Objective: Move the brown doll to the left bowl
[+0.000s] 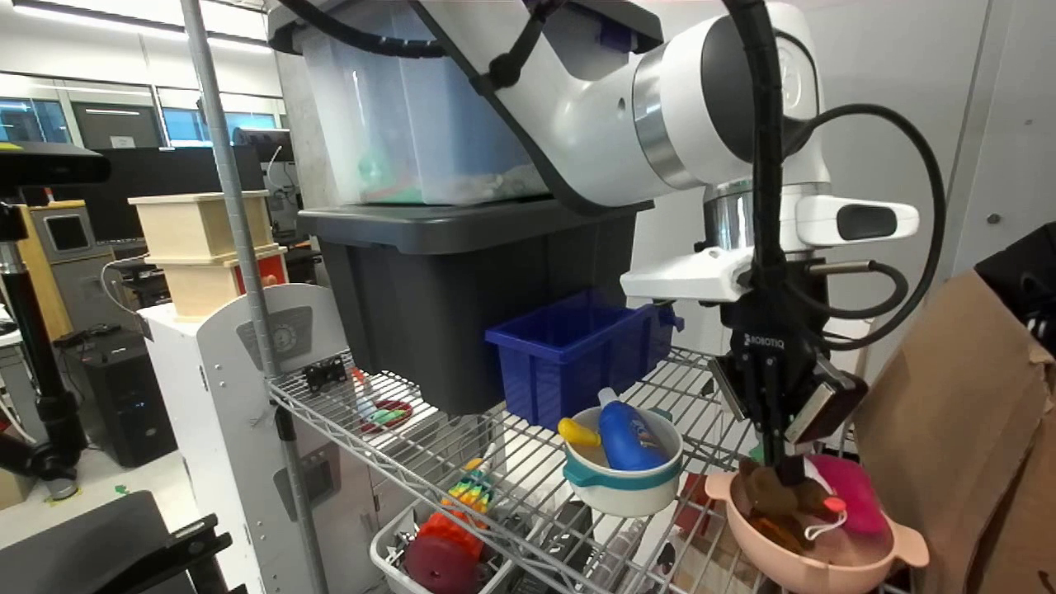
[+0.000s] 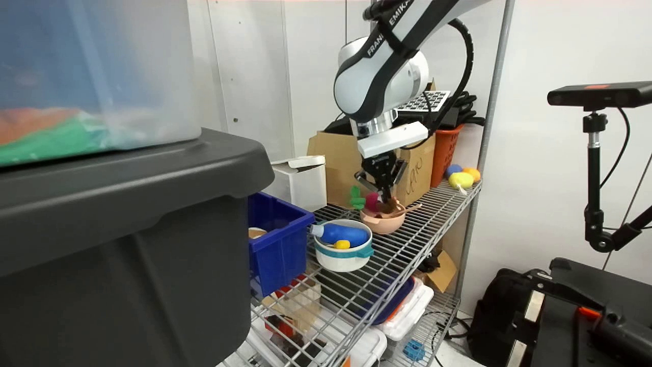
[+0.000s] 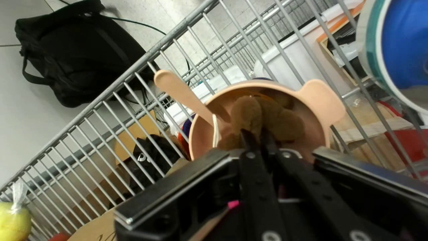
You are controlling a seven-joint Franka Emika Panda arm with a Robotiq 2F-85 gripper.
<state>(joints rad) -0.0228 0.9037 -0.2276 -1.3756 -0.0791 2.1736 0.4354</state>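
Observation:
The brown doll [image 1: 769, 497] is a lumpy dark plush inside the salmon-pink bowl [image 1: 813, 571]. It also shows in an exterior view [image 2: 390, 206] and in the wrist view [image 3: 282, 122]. My gripper [image 1: 788, 472] points down into that bowl. In the wrist view its fingertips [image 3: 256, 137] are close together with brown plush pinched between them. The left bowl [image 1: 620, 497] is whitish with a teal band and handles, next to the pink bowl. It holds a blue bottle [image 1: 631, 437] and a yellow item [image 1: 579, 432]. It is partly cut off in the wrist view [image 3: 367, 50].
A magenta-pink toy [image 1: 854, 493] and a pink spoon [image 3: 184, 95] share the pink bowl. A green toy [image 2: 356, 199] is behind it. A dark blue bin [image 1: 561, 359] and a black tote [image 1: 462, 305] stand beyond the left bowl. A cardboard box [image 1: 949, 429] stands close to the pink bowl.

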